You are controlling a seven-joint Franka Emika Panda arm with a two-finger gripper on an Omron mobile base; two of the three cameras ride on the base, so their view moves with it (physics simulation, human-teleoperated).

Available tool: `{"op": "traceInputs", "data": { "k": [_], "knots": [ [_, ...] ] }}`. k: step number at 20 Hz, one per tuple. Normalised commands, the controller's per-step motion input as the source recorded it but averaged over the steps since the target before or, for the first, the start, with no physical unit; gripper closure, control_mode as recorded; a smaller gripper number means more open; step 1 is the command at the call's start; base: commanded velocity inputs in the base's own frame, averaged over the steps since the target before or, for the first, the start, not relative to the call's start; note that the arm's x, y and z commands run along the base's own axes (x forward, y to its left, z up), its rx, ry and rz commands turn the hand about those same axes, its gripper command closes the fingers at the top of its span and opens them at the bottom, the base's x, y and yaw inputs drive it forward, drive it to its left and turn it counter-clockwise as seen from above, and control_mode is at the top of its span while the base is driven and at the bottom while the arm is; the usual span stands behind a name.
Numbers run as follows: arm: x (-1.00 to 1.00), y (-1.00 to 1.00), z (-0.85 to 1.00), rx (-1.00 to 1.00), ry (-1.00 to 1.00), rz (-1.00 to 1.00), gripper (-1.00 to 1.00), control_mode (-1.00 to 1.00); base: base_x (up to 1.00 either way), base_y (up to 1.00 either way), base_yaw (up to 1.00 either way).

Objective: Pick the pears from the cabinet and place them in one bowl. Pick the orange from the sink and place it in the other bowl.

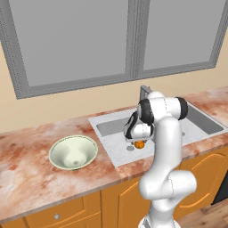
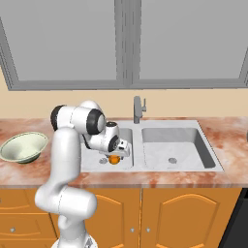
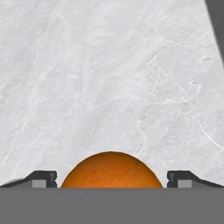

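Taking the sink (image 1: pixel 202 122) as the reference and reading from left to right: the smooth cream bowl (image 1: pixel 73 152) stands on the marbled countertop (image 1: pixel 26 156) well to the left of the sink, upright and holding nothing, which suits it as the receiving vessel for the fruit. The sink itself is a double basin set into the countertop; the angular grey faucet (image 2: pixel 139 109) rises behind the divider between the two basins. The orange (image 2: pixel 114 159) lies on the floor of the left basin, close to its front wall and just beside the round drain (image 2: pixel 103 161). The arm reaches down into that basin so that the gripper (image 3: pixel 112 178) sits directly over the fruit. In the hand view the two fingertips (image 3: pixel 43 178) flank the orange, one on each side, with a visible gap between each tip and the fruit's skin; the jaws stand wide and grip nothing. This alignment centres the orange between the fingers, so the judged step in hand is the approach before closing. The right basin, with its own drain (image 2: pixel 172 160), holds nothing.
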Motion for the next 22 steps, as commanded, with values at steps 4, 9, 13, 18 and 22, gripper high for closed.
{"op": "traceInputs", "data": {
  "k": [4, 9, 13, 18, 22],
  "knots": [
    [-0.12, 0.04, -0.09, 0.0, 0.0, 0.0, -1.0, -1.0, 0.0, 0.0, 0.0],
    [-0.13, 0.05, -0.1, 0.0, 0.0, 0.0, -1.0, -1.0, 0.0, 0.0, 0.0],
    [-0.15, 0.04, -0.12, 0.0, 0.0, 0.0, -1.0, -1.0, 0.0, 0.0, 0.0],
    [-0.19, 0.03, -0.13, 0.0, 0.02, -0.01, -1.0, -1.0, 0.0, 0.0, 0.0],
    [-0.21, 0.04, -0.11, 0.0, 0.06, -0.05, -1.0, -1.0, 0.0, 0.0, 0.0]
  ]
}}
